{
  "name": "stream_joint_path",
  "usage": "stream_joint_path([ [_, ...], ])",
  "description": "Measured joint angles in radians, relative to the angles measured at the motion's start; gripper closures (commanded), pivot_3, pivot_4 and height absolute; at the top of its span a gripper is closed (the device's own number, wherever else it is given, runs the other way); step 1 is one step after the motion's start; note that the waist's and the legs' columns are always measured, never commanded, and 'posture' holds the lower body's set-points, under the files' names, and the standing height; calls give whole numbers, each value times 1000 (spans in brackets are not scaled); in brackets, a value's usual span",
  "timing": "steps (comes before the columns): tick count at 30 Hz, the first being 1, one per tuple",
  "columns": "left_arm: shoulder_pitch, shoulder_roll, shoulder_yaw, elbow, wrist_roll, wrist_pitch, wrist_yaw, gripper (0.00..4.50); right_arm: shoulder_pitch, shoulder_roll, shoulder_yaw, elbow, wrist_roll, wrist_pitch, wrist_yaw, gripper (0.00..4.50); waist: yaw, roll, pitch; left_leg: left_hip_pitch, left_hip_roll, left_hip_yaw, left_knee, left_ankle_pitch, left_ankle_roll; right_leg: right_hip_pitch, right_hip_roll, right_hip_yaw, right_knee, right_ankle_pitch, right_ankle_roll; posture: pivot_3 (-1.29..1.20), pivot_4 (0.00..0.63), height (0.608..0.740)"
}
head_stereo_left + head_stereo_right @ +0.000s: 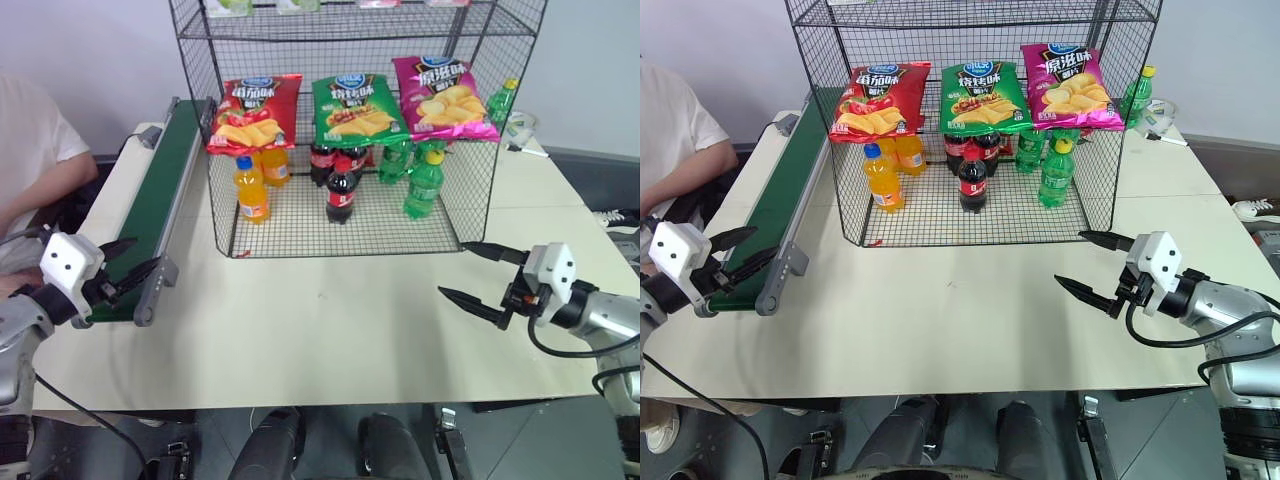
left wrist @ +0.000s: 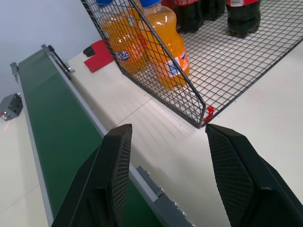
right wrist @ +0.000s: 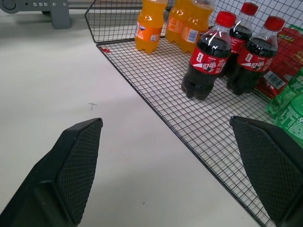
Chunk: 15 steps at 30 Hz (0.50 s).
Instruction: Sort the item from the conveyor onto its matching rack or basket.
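The red chip bag [image 1: 252, 112] lies on the left end of the wire rack's [image 1: 470, 190] middle tier, next to a green and a pink bag. Along the table's left side runs the dark green conveyor [image 1: 150, 200], its belt bare. My left gripper [image 1: 128, 262] hovers open over the conveyor's near end, nothing between its fingers [image 2: 113, 161]. At the right my right gripper [image 1: 455, 268] is open and empty above the tabletop, pointing at the rack's front right corner. In the right wrist view its fingers [image 3: 75, 161] frame the rack's floor and the cola bottles.
A green chip bag [image 1: 355, 108] and a pink chip bag [image 1: 442, 95] share the tier. Orange soda bottles [image 1: 252, 188], cola bottles [image 1: 341, 190] and green bottles [image 1: 422, 185] stand on the rack floor. A person in white [image 1: 30, 150] sits beyond the conveyor.
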<state>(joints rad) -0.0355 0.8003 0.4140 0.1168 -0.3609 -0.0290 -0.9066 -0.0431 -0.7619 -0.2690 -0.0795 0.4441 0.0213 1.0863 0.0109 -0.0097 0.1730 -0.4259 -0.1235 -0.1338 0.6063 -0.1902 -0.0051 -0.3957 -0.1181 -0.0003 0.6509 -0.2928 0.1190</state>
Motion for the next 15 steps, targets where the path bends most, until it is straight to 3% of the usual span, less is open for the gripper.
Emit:
stream_joint_path([
  [15, 5, -9, 0, 0, 1, -5, 0, 1934, -2, 0, 15, 8, -2, -10, 1, 0, 0, 0, 0, 0, 0, 0, -1, 0, 0, 0, 0, 0, -1, 0, 0, 0, 150, 740],
])
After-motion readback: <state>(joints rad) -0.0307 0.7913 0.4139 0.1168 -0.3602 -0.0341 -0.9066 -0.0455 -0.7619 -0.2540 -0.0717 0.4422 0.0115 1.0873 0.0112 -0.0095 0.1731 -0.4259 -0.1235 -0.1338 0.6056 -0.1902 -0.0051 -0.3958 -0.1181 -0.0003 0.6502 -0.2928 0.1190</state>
